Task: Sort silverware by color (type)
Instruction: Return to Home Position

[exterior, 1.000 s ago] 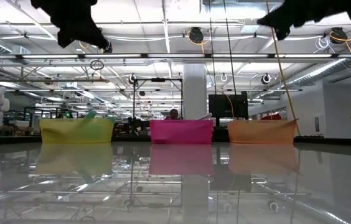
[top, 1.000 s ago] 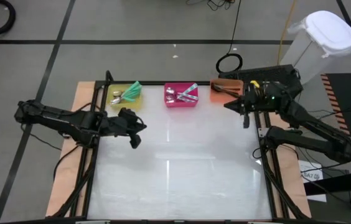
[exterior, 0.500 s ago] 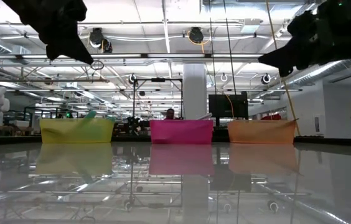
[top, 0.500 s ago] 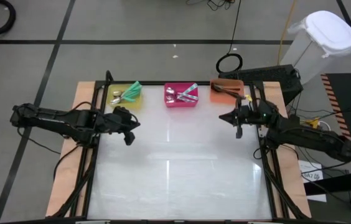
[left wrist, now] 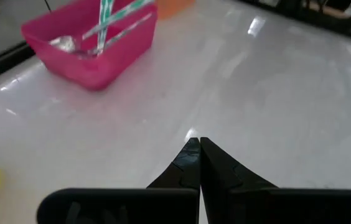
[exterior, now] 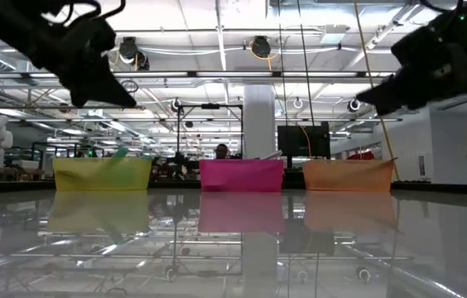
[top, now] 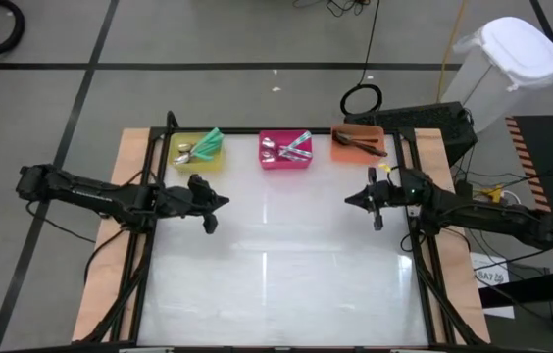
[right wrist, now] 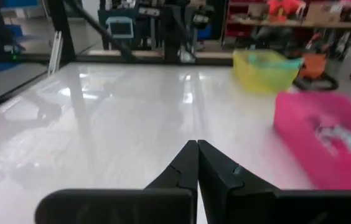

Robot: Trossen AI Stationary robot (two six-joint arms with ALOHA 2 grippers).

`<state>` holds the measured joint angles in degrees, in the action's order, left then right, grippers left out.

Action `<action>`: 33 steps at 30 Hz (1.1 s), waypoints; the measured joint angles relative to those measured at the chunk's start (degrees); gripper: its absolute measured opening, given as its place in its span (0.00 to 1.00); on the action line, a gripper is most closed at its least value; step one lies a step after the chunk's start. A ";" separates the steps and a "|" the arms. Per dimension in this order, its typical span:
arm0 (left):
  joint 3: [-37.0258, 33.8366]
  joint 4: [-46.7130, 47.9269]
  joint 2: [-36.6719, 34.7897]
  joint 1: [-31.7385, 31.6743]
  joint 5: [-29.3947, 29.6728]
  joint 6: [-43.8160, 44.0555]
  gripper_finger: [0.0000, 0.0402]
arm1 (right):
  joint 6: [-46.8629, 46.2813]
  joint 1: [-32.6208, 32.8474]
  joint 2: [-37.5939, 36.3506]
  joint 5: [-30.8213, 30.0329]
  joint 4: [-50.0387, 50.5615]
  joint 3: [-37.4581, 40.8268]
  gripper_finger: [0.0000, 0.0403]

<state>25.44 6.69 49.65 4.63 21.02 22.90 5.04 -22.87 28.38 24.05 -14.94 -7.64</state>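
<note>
The silverware lies in three bins along the table's far edge. The yellow bin (top: 198, 149) holds teal-handled spoons. Silver and teal-handled pieces are in the pink bin (top: 285, 151) (left wrist: 88, 46). Dark spoons lie in the orange bin (top: 358, 143). My left gripper (top: 220, 202) (left wrist: 195, 144) hangs shut and holding nothing above the table, near the yellow bin. My right gripper (top: 351, 201) (right wrist: 194, 145) hangs shut and holding nothing at the table's right, near the orange bin.
The glossy white tabletop (top: 276, 265) stretches bare between the arms and the near edge. A white lidded bin (top: 507, 64) stands off the table at the far right. A black cable coil (top: 360, 99) lies behind the orange bin.
Both arms have sunk toward the table. My left gripper has drawn slightly back toward the table's left. My right gripper has come away from the orange bin toward the near edge. Both stay shut. Nothing in the bins has moved.
</note>
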 joint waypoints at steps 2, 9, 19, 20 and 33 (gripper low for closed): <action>-2.37 -1.89 -0.02 0.04 -0.42 -0.86 0.00 | -0.20 0.56 0.00 -0.42 -0.62 2.24 0.00; -8.15 -6.79 -0.05 3.08 -1.68 -4.41 0.00 | 3.46 4.38 0.10 -9.27 -2.96 6.37 0.00; -9.41 -9.24 -0.04 11.40 3.31 -8.88 0.00 | 3.20 10.60 -0.03 -18.25 -4.16 6.50 0.00; -9.41 -9.94 -0.04 12.52 3.75 -9.53 0.00 | 3.08 11.46 -0.05 -18.76 -4.47 6.52 0.00; -9.41 -14.20 -0.07 21.65 7.67 -11.62 0.00 | 1.92 18.89 -0.11 -22.80 -12.17 6.58 0.00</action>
<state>16.03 -7.51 49.58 26.28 28.69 11.27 6.96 -3.99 28.27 1.25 -27.11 -1.06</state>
